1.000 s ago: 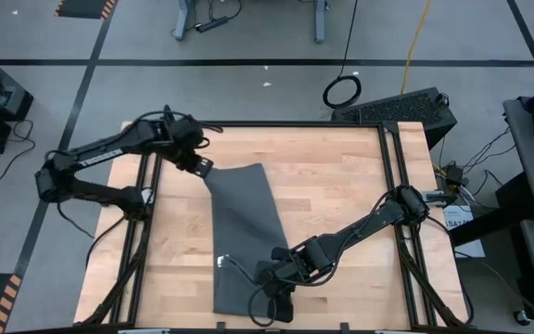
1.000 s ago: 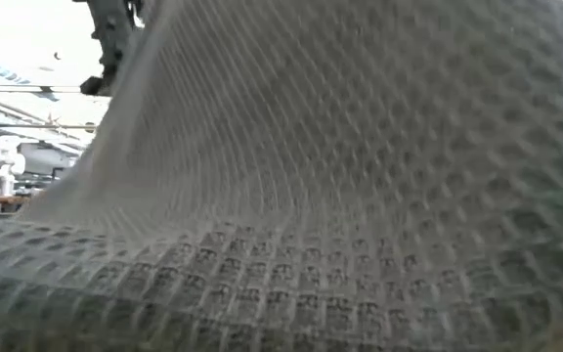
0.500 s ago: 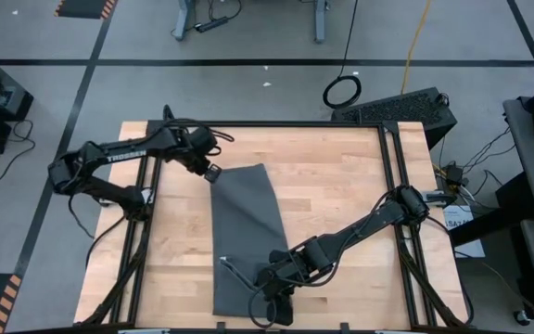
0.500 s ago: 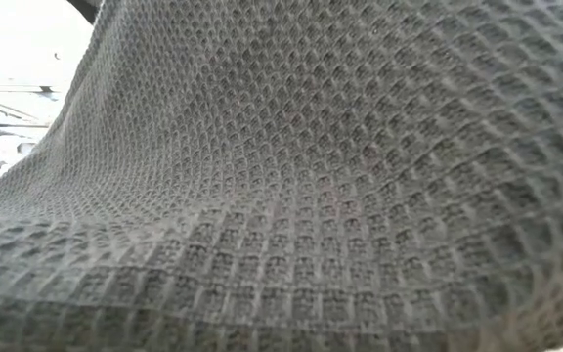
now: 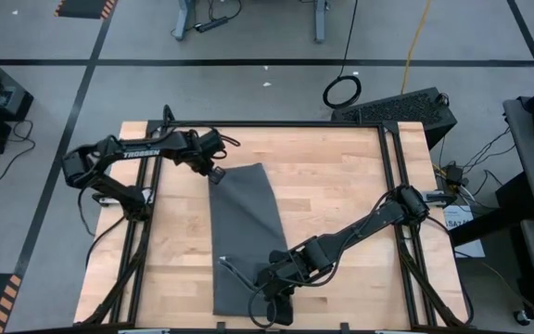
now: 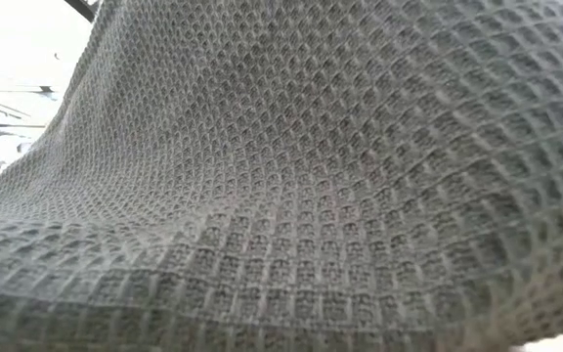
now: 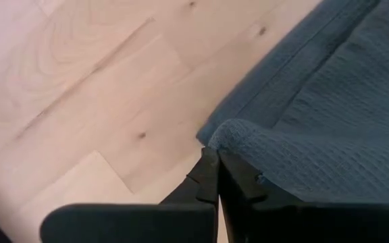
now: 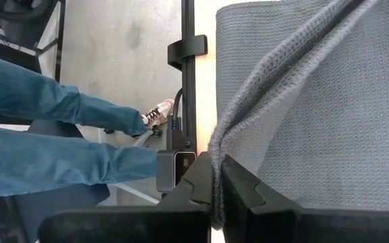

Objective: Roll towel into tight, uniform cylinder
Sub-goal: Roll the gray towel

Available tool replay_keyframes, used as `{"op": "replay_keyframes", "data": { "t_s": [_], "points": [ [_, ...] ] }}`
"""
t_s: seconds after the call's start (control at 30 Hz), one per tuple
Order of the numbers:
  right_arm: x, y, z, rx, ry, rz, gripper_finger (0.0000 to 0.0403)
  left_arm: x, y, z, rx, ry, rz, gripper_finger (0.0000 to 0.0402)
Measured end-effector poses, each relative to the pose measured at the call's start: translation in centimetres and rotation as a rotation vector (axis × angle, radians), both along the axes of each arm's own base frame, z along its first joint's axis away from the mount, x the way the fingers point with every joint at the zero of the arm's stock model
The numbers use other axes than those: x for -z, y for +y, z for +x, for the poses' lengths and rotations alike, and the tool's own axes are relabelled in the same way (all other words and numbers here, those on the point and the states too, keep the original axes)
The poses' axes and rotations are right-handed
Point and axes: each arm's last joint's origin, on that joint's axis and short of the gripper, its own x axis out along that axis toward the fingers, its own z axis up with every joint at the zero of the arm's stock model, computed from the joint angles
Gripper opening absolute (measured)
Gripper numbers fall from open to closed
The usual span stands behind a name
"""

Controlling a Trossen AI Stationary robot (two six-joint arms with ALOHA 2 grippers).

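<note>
The dark grey towel lies as a long strip from the table's far middle to its near edge, with a small white tag at its left edge. It fills the low view. My left gripper is shut on the towel's far left corner. My right gripper is shut on the towel at its near end. My left gripper pinches the towel's far left corner between its two fingers, which come from the table's left. The corner is raised a little off the wood, and the rest of the far end lies on the table. My right gripper pinches a raised edge of the towel's near end between its two fingers. The pinched cloth runs up and away from the fingers as a ridge. The cloth beside it lies flat on the table.
Bare wood lies right of the towel and a narrower strip lies left of it. Black frame rails run along the table's sides. A person's legs in jeans stand beyond the table's near edge.
My left gripper has come down with the towel's far left corner. The towel's near end has stayed in place.
</note>
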Motion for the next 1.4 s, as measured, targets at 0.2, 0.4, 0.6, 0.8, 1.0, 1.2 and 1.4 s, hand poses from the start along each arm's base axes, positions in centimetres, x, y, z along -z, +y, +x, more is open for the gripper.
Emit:
{"op": "replay_keyframes", "data": {
  "t_s": [0.2, 0.4, 0.6, 0.8, 1.0, 1.2, 1.4],
  "points": [
    [0.0, 0.0, 0.0, 0.0, -0.001, 0.0, 0.0, 0.7, 0.2, 0.3, -0.015, 0.02, -0.014, 0.0008],
    [0.0, 0.0, 0.0, 0.001, -0.001, -0.002, 0.0, 0.4, 0.1, 0.1, -0.025, 0.034, -0.024, 0.0014],
    [0.0, 0.0, 0.0, 0.0, -0.001, -0.003, 0.0, 0.2, 0.2, 0.1, -0.025, 0.027, -0.02, 0.0093],
    [0.0, 0.0, 0.0, 0.001, -0.001, -0.003, 0.0, -0.9, -0.2, -0.5, -0.016, 0.014, -0.012, 0.0197],
    [0.0, 0.0, 0.0, 0.001, -0.003, -0.003, 0.0, -5.3, 0.4, -0.3, 0.103, -0.06, 0.076, 0.0258],
    [0.0, 0.0, 0.1, -0.003, -0.011, -0.002, 0.0, -8.3, 1.2, 1.9, 0.319, -0.277, 0.133, 0.0245],
    [-0.1, 0.0, 0.1, 0.001, -0.017, 0.004, 0.0, -4.6, 1.7, 4.7, 0.5, -0.258, 0.021, 0.02]
  ]
}}
